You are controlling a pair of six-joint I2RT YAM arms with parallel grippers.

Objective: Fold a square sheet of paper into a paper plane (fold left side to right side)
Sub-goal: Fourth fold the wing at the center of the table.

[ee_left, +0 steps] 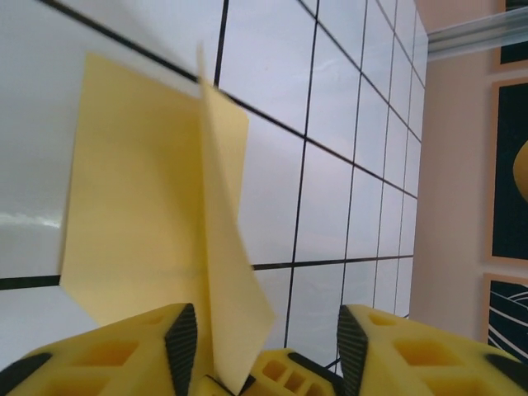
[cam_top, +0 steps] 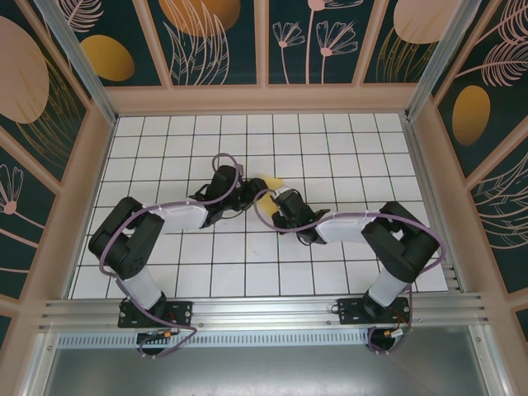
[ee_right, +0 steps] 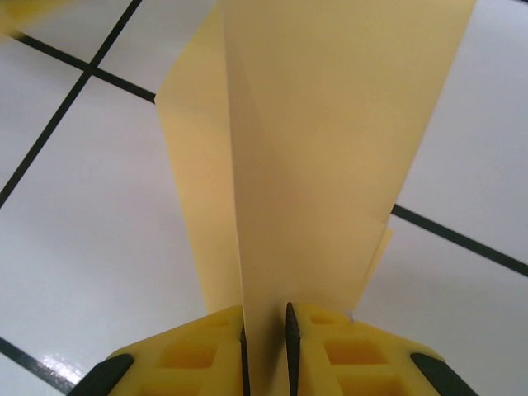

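**As one gripper stands open, the other closes on the crease**

While my left gripper (ee_left: pixel 266 351) stands released, jaws apart with a raised flap of the yellow paper (ee_left: pixel 148 190) rising between them close by one pad, my right gripper (ee_right: pixel 266 330) is closing on an upright fold of the same sheet. The paper lies near the middle of the white grid table (cam_top: pixel 330 140), between my two wrists, part of it flat on the tiles and part lifted into a standing ridge. From above, a yellow corner peeks out past the wrists.

I judge the left-to-right fold to be partway done. To do it well, I think the right gripper should carry the raised edge over low and slowly. It should line that edge up squarely with the far edge before anything is pressed. The left gripper would do best to come down on the flat part and pin it, since thin paper is likely to slide on glossy tile. A sharp tug could buckle the sheet or skew the crease, so any pull ought to be gentle and along the fold line
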